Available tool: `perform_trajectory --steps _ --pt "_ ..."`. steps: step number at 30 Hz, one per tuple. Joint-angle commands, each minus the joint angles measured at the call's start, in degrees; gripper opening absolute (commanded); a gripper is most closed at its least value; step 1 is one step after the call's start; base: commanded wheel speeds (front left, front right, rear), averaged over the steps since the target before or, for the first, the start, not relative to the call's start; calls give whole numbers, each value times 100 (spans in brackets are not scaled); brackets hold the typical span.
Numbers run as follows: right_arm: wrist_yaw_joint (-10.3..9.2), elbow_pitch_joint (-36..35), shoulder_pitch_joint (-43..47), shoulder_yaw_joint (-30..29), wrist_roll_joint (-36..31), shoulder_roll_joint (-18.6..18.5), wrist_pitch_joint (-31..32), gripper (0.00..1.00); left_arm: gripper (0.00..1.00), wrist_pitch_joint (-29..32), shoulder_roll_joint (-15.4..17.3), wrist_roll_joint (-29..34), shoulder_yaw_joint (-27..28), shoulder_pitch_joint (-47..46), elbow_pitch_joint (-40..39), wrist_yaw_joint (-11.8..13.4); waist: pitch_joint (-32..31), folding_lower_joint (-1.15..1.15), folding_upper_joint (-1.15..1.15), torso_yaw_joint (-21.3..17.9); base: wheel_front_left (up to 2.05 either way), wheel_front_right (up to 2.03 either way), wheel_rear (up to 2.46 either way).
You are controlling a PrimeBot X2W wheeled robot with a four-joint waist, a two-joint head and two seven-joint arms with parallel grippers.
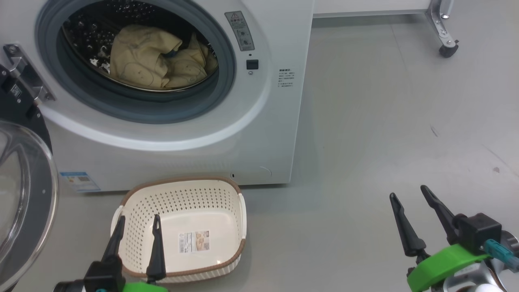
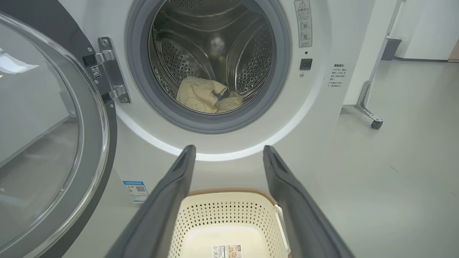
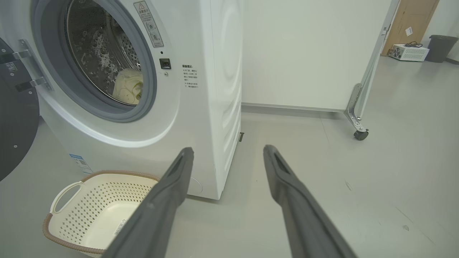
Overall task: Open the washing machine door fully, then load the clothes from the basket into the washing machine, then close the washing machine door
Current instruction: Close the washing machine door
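1. Left gripper at seven o'clock of the head view: released, fingers spread wide, nothing between them. Poised over the near-left part of the basket; touching its rim or hanging clear of it, hard to tell. Wrist cut off by the bottom edge.
2. Right gripper at four o'clock: likewise released and empty, above bare floor, well apart from basket and machine. Green collar and teal plug partly clipped by the lower right corner.
3. Basket at six to seven o'clock on the floor, just beside the front of the washing machine. Label sticker on its pale bottom, print too small to read. Near rim partly hidden behind the left fingers.
4. Clothes at eleven o'clock, heaped low inside the steel drum behind the grey seal. Pale yellow, a touch of blue at one fold; printed pattern faint and hard to make out. Lower edge of the heap hidden by the drum's lip.
5. Washing machine door at nine o'clock, swung open on its hinge. Only part of the glass bowl and black rim in frame, the rest cut off by the left edge.
6. Machine top cropped at twelve o'clock; blue label at eight o'clock, unreadable.
7. Wheeled metal leg at one o'clock, upper part out of frame.
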Motion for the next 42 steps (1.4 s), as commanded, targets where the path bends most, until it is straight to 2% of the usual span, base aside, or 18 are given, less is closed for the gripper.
perform_trajectory --steps 1,15,42 --pt "-16 -222 -169 99 10 -67 -8 100 100 -39 73 73 225 -239 -181 427 1 -1 0 2 -181 181 0" --pt "-16 -190 -146 78 22 -67 -14 100 100 -33 109 28 223 -220 -160 380 -72 -1 0 20 -149 149 0" --pt "-16 -204 -25 44 19 -67 28 100 100 -30 136 8 171 -145 -155 439 -235 -1 0 49 -5 5 0"
